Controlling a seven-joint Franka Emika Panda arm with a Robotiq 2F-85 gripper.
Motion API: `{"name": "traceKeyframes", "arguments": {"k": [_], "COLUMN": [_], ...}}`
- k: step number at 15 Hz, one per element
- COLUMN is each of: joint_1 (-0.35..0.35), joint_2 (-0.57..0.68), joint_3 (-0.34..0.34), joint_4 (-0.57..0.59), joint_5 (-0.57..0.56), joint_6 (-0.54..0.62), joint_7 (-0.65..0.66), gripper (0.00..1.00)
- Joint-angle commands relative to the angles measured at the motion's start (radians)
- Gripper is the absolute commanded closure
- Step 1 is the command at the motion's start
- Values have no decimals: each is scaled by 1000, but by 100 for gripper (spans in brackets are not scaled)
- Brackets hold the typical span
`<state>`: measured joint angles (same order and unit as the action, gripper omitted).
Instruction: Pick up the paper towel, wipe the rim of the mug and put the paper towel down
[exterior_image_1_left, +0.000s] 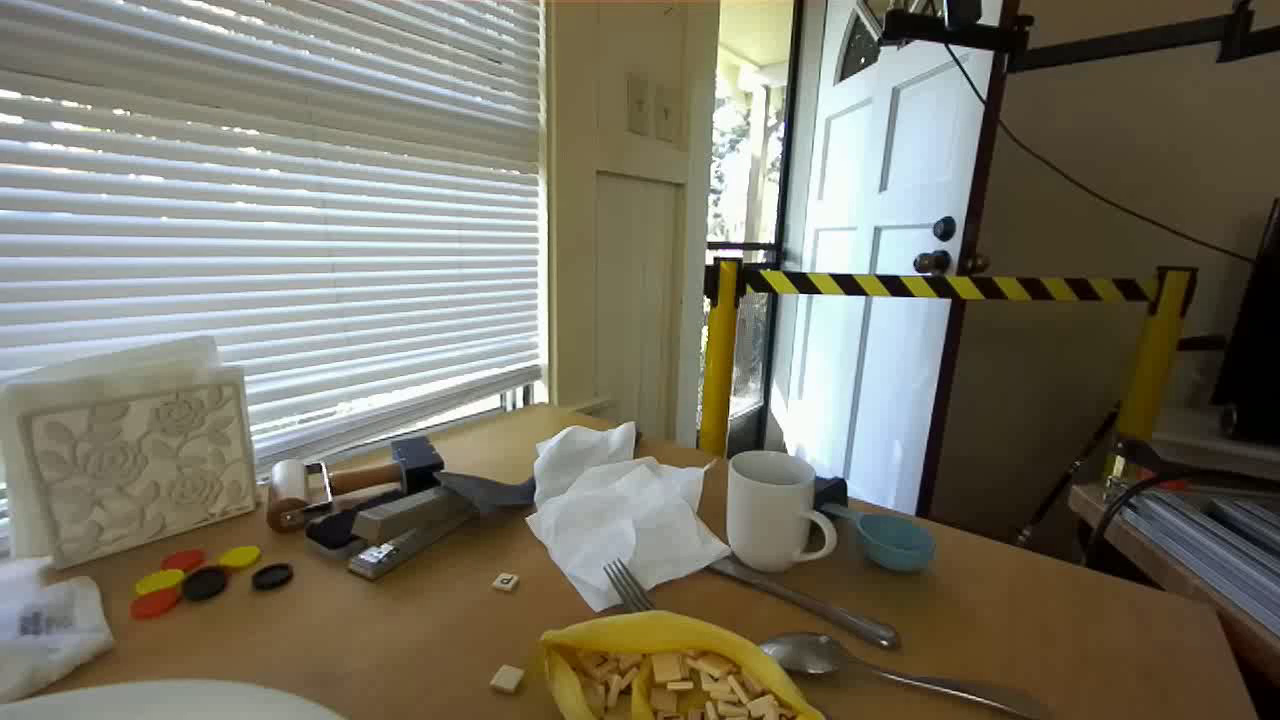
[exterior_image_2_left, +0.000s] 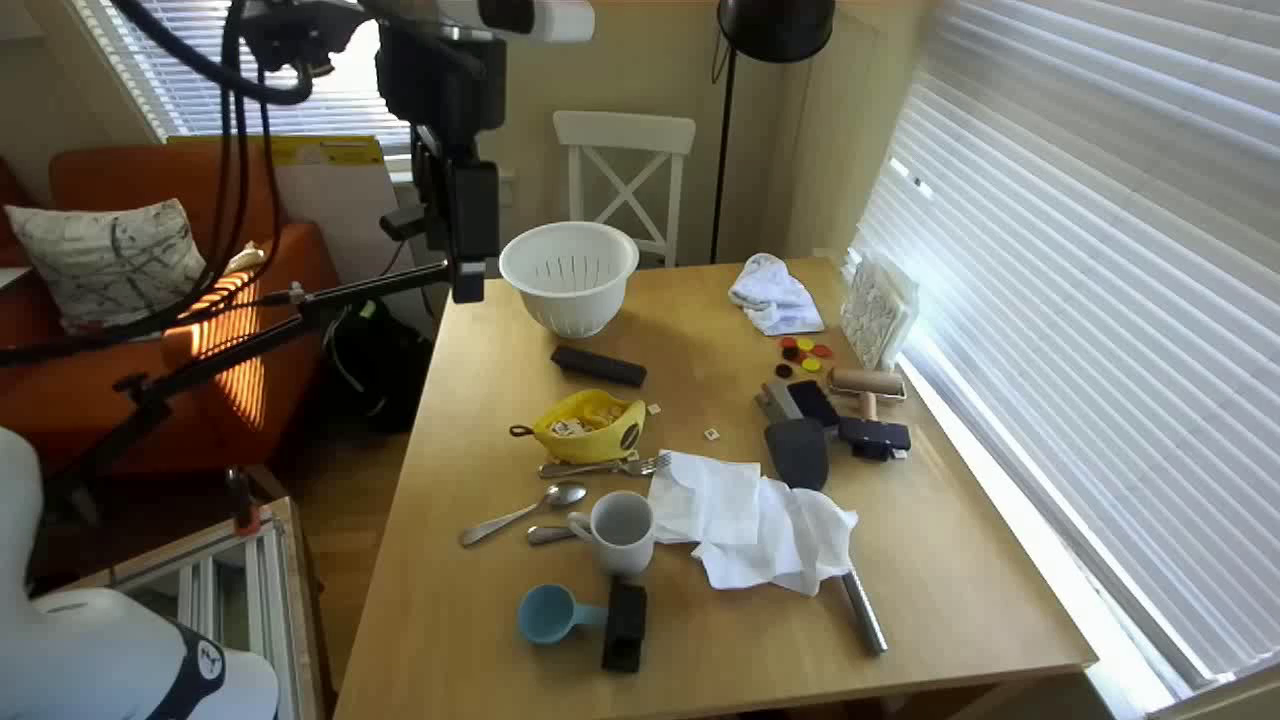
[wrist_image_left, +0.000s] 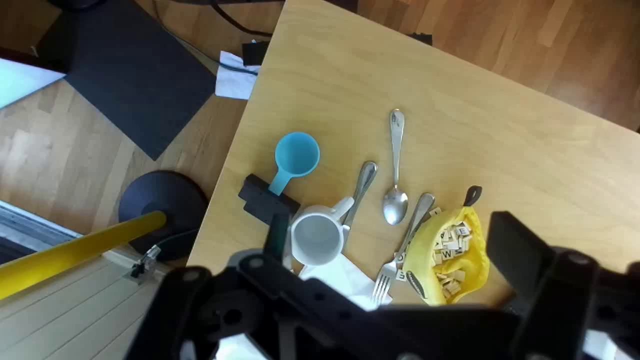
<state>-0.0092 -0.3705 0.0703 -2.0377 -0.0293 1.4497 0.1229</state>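
The white crumpled paper towel lies spread on the table beside the mug, in both exterior views. In the wrist view only part of the paper towel shows; the gripper body hides much of it. The white mug stands upright, its opening up, in an exterior view and in the wrist view, where a finger overlaps its edge. My gripper is open and empty, its fingers wide apart. It hangs high above the table's far edge in an exterior view, apart from both things.
A knife, fork and spoon lie near the mug. A blue scoop rests on a black block. A yellow banana pouch holds letter tiles. A white colander, stapler and napkin holder stand farther off.
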Motion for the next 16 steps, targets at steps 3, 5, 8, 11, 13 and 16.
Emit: {"name": "traceKeyframes", "arguments": {"k": [3, 5, 8, 11, 13, 16], "joint_1": [8, 15, 20, 21, 21, 9], "joint_2": [28, 63, 148, 255, 313, 398], "joint_3": [-5, -11, -22, -33, -41, -53], "joint_4": [7, 8, 13, 36, 39, 36], "joint_5": [-8, -8, -4, -3, -8, -15], "joint_6": [19, 58, 160, 265, 327, 443], "joint_7": [5, -39, -121, -229, -358, -536], "gripper": [0, 0, 0, 0, 0, 0]}}
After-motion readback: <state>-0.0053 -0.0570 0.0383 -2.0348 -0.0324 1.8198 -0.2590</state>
